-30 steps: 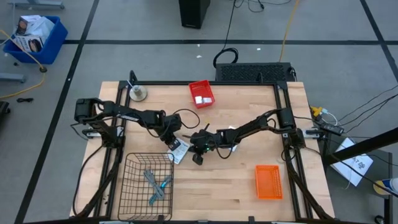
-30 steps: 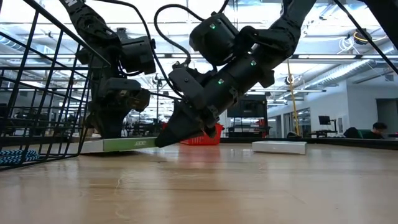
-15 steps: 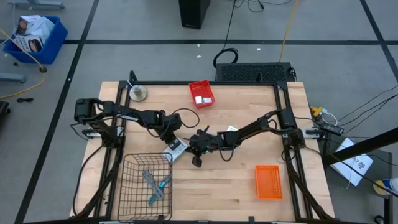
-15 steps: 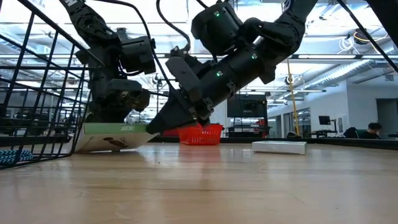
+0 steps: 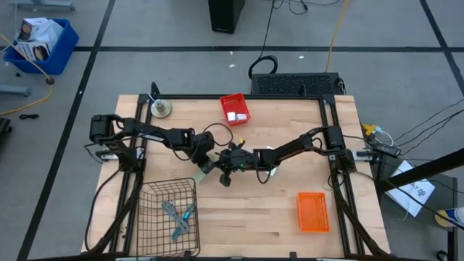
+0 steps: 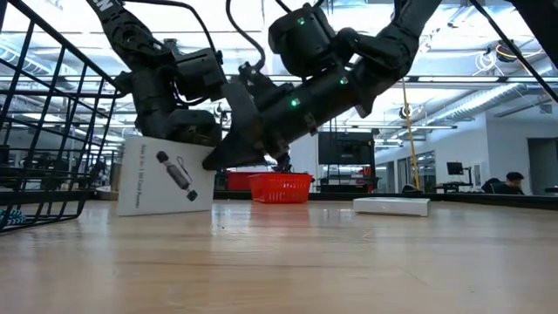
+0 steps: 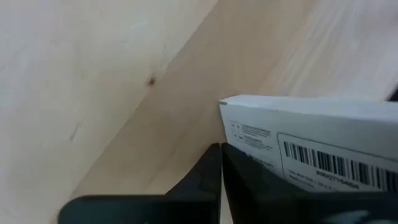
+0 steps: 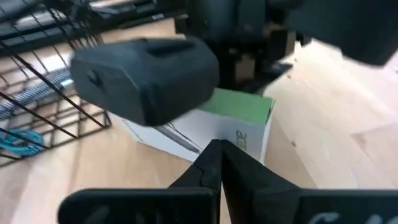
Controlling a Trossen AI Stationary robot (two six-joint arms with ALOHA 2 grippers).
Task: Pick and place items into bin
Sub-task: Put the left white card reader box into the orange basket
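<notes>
Two dark arms meet near the middle of the wooden surface (image 5: 290,188). Largest item on it: black wire basket (image 5: 168,217) at the front left corner, cut off at the low view's left edge; inside lie a grey braided cable (image 5: 172,214) and a teal coiled cord, details too small to resolve. Orange bin (image 5: 313,212) sits front right; red bin (image 5: 235,109) at the back centre holds small white items, not identifiable. White printed packet (image 6: 166,175) stands upright on its edge between the two claws, just beyond the basket's far right corner; its face shows a drawn tool and small print, unreadable. The left wrist view shows a barcode and fine text on it, also illegible; the right wrist view shows a green end panel. Left claw (image 5: 205,164) is clenched low beside the packet. Right claw (image 5: 224,178) presses its tips together against the packet's side, clenched with nothing between them. A second flat white packet (image 6: 391,206) lies apart on the surface. Round silver disc (image 5: 160,109) rests at the back left.
</notes>
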